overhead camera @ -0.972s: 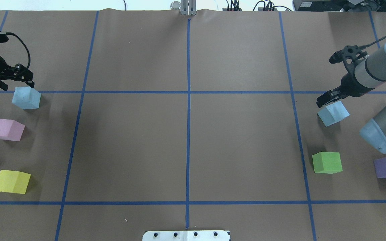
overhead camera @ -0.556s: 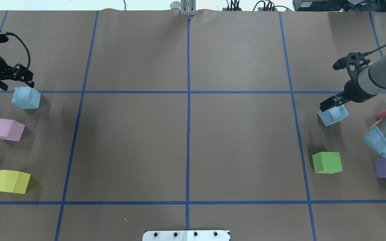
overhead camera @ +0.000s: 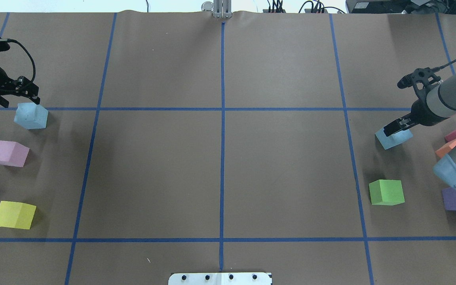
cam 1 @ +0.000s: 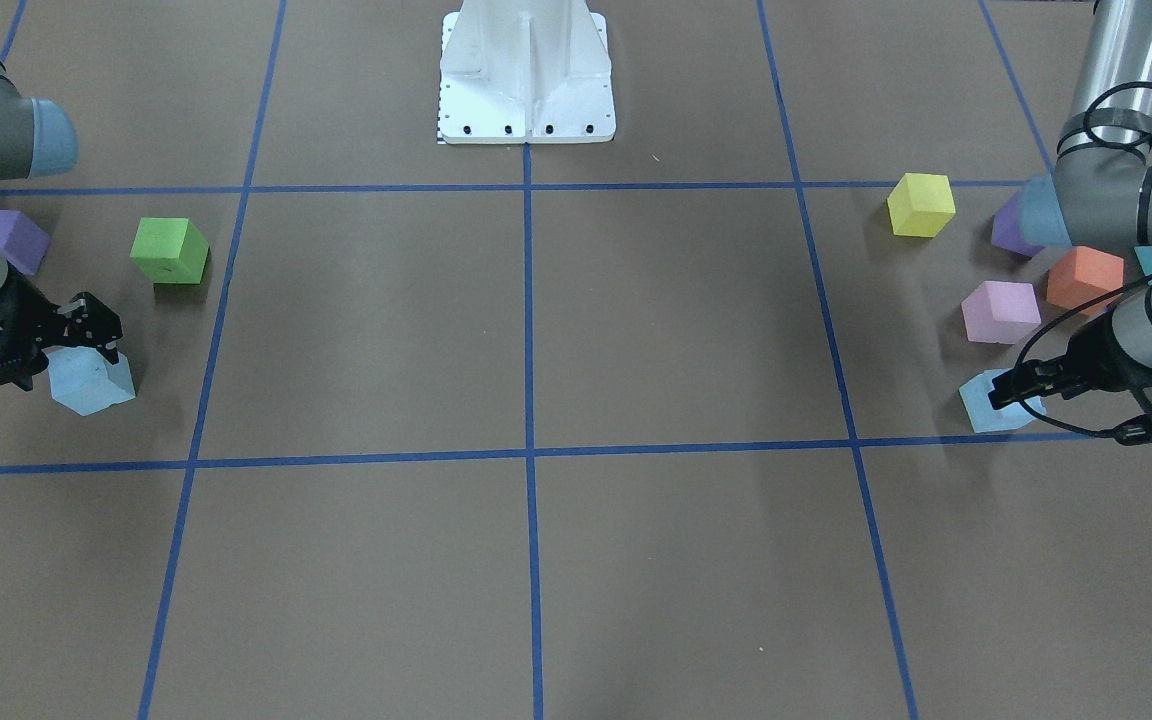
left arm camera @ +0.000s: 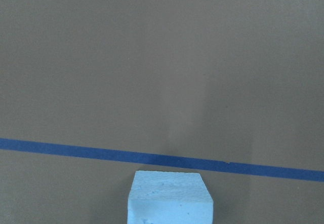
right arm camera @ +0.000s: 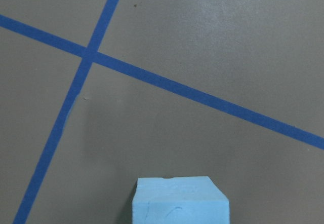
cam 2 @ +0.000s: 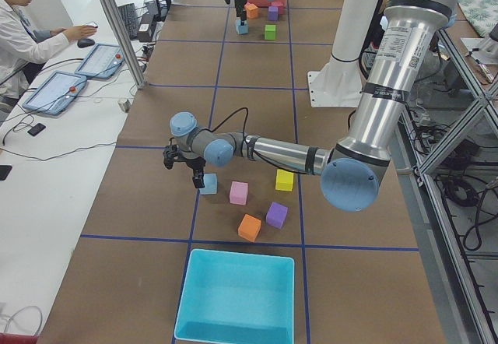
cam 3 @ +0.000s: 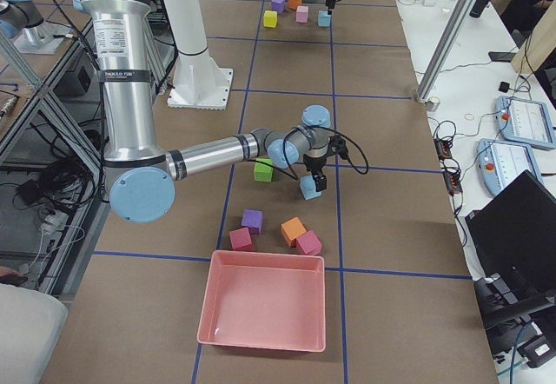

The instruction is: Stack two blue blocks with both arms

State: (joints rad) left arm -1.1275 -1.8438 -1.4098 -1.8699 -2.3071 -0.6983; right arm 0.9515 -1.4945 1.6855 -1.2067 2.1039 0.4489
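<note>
Reaching low at opposite ends with left arm and right arm. Seems the grasp step, with left gripper spread at the left blue block and right gripper spread astride the right blue block. Needs closing, lifting, meeting in the middle. From overhead, both grippers visible; from the wrists, only block tops.

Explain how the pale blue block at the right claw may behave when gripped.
The blue block looks like matte foam, so it is probably light and slightly compressible. Its flat faces suggest it would slide rather than roll.
</note>
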